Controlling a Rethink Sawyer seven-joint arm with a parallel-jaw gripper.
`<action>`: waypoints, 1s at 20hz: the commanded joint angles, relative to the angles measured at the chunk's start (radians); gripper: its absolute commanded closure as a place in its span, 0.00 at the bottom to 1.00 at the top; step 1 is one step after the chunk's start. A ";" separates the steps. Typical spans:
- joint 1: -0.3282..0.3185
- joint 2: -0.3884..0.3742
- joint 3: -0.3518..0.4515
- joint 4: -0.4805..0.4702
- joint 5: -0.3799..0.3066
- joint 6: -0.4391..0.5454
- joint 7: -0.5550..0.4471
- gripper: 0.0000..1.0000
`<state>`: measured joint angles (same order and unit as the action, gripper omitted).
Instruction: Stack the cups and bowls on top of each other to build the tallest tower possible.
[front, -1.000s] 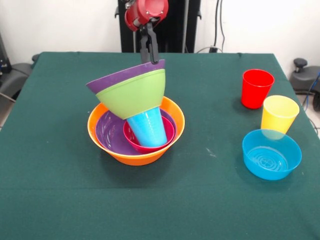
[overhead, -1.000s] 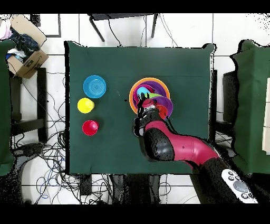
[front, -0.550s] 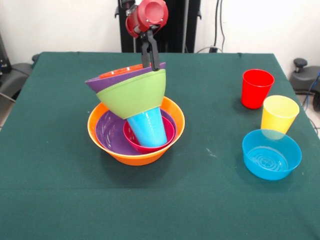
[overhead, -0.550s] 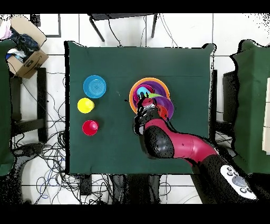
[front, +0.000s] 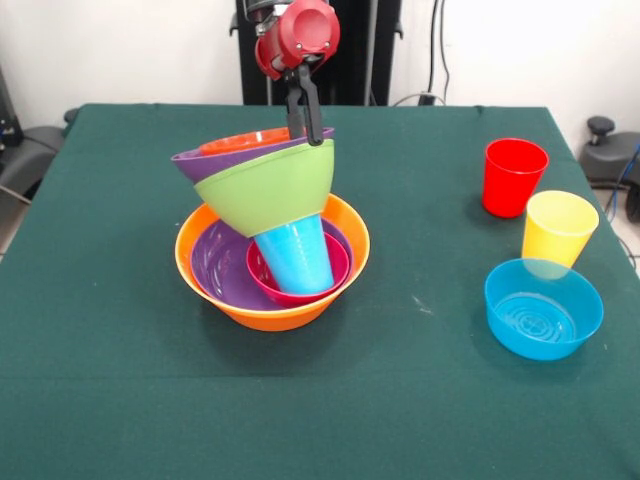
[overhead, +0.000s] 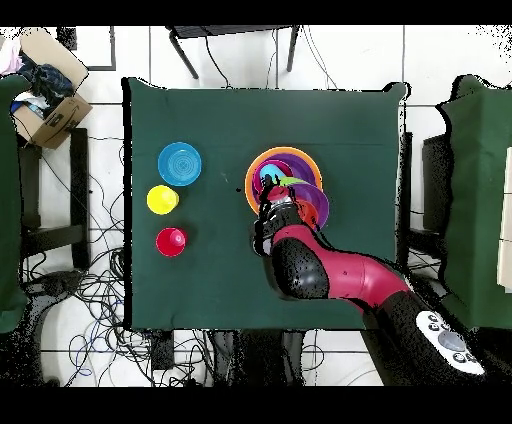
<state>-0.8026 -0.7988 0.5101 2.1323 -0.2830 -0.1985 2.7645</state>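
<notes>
I see the tower left of centre: large orange bowl at the base, blue cup upright inside, tilted lime green bowl and purple bowl on top. The gripper pinches the purple rim. At the right stand the red cup, yellow cup and blue bowl.

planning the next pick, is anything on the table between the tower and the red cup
Nothing visible: bare green cloth lies between the tower and the red cup. The yellow cup and blue bowl sit nearer the camera, off that line.
</notes>
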 joint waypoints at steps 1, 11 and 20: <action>0.030 0.032 0.021 -0.044 -0.029 0.076 0.000 0.00; 0.041 -0.007 0.003 -0.070 -0.037 0.106 -0.034 1.00; 0.048 -0.007 -0.004 -0.066 -0.038 0.105 -0.033 1.00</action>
<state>-0.8005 -0.8130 0.5097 2.1271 -0.2832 -0.1981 2.7645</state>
